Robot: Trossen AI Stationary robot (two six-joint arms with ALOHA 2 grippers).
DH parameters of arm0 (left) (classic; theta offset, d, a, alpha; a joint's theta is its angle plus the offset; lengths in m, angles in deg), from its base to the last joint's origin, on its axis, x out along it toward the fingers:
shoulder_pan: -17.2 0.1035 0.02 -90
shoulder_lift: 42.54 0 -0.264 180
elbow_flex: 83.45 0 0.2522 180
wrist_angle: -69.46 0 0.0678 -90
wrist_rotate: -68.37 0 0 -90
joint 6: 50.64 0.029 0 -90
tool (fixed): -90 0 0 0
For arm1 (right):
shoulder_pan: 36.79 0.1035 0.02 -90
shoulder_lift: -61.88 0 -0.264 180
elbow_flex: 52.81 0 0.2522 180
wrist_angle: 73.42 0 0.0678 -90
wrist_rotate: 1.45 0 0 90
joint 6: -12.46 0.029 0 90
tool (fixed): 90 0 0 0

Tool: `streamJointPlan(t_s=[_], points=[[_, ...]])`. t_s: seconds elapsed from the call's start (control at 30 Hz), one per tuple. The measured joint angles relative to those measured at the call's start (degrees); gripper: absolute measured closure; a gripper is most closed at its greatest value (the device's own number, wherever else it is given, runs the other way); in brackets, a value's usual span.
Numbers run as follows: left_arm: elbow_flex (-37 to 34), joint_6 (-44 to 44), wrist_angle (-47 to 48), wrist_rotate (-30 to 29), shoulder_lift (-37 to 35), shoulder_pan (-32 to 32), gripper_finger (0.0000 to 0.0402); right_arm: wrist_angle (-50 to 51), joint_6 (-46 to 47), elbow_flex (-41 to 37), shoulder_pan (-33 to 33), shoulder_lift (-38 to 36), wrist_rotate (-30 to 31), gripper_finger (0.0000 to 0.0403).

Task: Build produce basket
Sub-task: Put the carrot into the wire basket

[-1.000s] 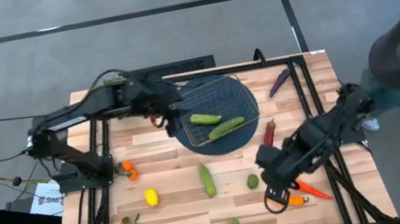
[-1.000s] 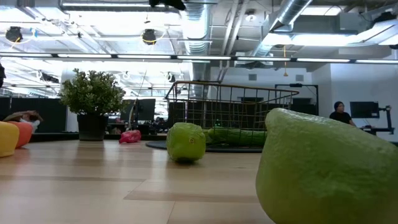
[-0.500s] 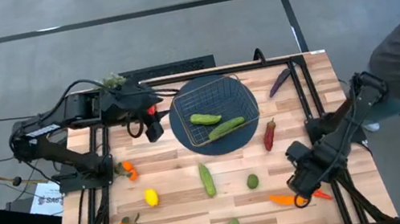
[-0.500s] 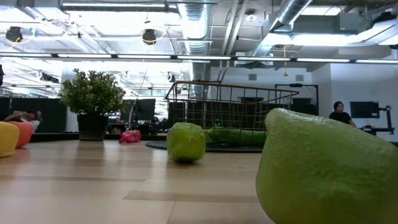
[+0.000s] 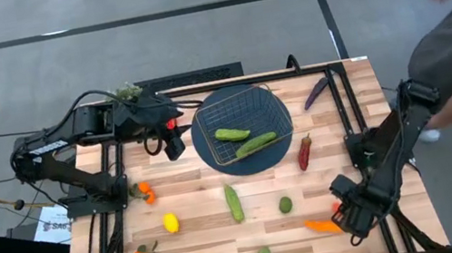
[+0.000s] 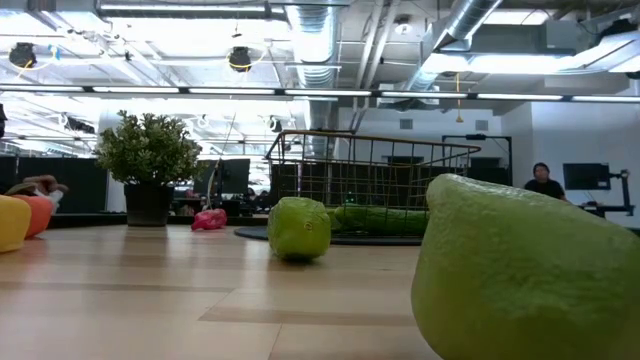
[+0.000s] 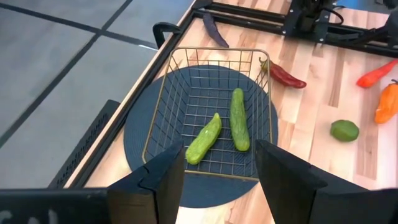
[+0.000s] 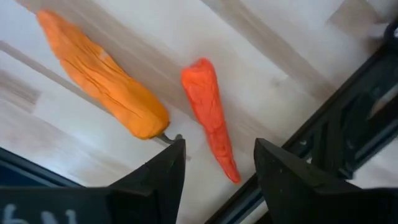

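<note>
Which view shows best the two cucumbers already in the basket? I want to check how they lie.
The left wrist view: both cucumbers lie side by side in the basket, unobstructed. The high view shows them small. The low view gives only green behind the wires. The right wrist view misses them.

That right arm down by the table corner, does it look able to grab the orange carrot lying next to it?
Probably yes. The right pincer hangs part open above a smaller red-orange piece, with the orange carrot beside it. Nothing lies between them, though the table's dark frame rail runs close by.
</note>
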Motion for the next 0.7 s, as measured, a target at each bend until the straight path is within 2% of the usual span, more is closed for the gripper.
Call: streamJointPlan(t_s=[0.27,0.43,0.7], points=[[0.00,-1.38,0.04,0.02,0.00,0.02,0.0220,-10.83,0.00,-6.87,0.64,0.04,-0.15,0.0195],[0.00,-2.18,0.09,0.04,0.00,0.00,0.0220,-11.51,-0.66,-9.09,0.63,0.05,0.01,0.0195],[0.00,-2.64,0.11,0.04,0.00,0.00,0.0220,-19.46,-1.79,-13.42,-0.08,0.04,0.28,0.0193]])
